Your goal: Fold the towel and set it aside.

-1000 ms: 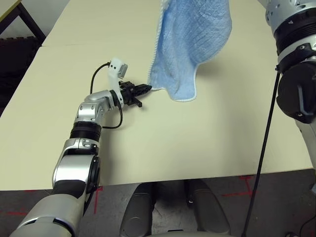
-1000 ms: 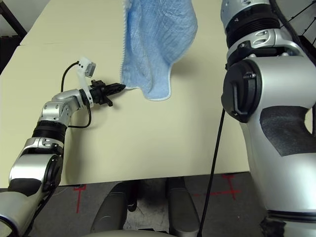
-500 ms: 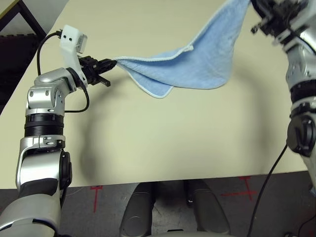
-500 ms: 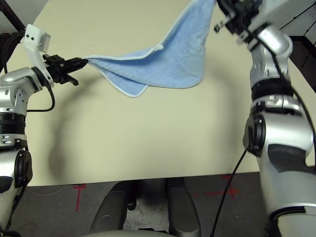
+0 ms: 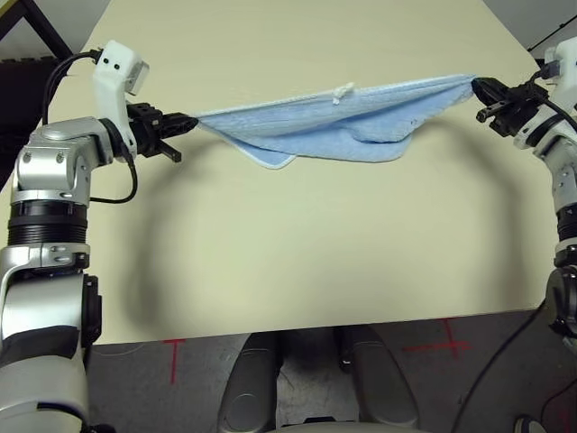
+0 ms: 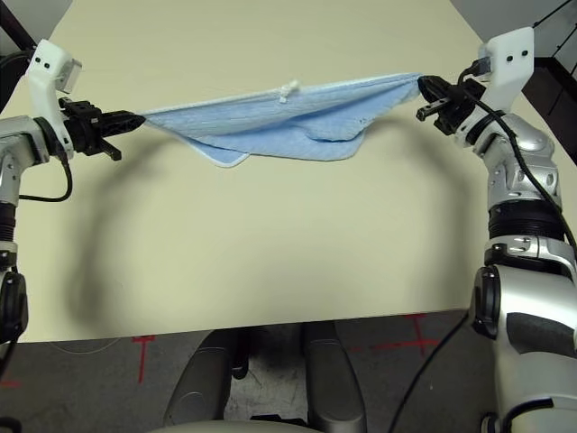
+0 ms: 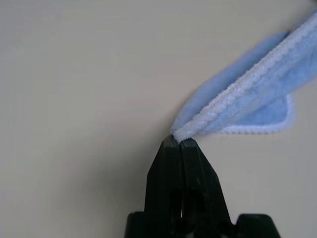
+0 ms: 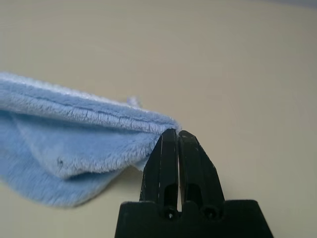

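Blue towel [image 5: 334, 122] between both claws [image 5: 194, 123]

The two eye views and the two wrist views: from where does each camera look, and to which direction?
Left eye: on the head, looking forward and down at the table; both silver forearms show.
Right eye: beside it, same direction; both forearms.
Left wrist: along the left gripper to the towel.
Right wrist: along the right gripper to the towel.
Both eyes share the whole scene.

Blue towel [image 5: 334, 126] stretched between left claw [image 5: 192, 123] and right claw [image 5: 480, 88].
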You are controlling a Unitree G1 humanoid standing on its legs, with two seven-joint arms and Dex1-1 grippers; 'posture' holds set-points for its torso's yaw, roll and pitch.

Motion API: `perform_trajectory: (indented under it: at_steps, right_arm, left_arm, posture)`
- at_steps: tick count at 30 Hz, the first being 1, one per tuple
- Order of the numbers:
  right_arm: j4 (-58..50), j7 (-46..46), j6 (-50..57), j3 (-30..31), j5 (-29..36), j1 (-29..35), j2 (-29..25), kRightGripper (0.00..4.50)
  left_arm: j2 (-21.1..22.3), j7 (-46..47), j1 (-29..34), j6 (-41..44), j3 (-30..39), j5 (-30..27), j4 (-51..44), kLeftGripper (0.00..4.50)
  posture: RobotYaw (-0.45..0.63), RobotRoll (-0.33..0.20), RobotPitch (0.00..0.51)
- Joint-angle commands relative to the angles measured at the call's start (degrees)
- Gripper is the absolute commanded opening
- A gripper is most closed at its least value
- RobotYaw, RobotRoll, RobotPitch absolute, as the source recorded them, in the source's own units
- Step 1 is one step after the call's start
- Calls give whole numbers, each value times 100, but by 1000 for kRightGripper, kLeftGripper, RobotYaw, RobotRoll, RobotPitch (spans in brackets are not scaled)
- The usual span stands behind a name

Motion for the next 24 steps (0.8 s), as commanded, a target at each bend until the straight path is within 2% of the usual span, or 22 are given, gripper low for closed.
perform_trajectory:
  at_steps: [1,8,13,18,21,24]
  right_arm:
    - [161,273,412,57,-11,-49,-255,0]
    - [614,-152,-440,-203,95,-526,7,0]
    - [886,-188,-875,-254,156,-818,95,0]
    - [948,205,-872,-403,437,-883,60,0]
    - [930,759,-313,-356,583,-894,-54,0]
    - [1071,1240,194,-99,434,-983,-213,0]
  left_arm:
    - [171,299,-47,-172,105,235,334,27]
    - [126,1279,-708,-1194,428,291,1207,27]
    - [141,1161,-1045,-1418,353,293,1406,27]
    - [256,590,-931,-933,272,181,1055,27]
    - [372,252,-902,-488,212,174,1036,27]
    - [422,-88,-1016,-156,66,240,1292,27]
  posture:
    - [78,0,280]
    - [86,0,276]
    - [94,0,278]
    - [90,0,286]
    - [85,0,292]
    - [86,0,303]
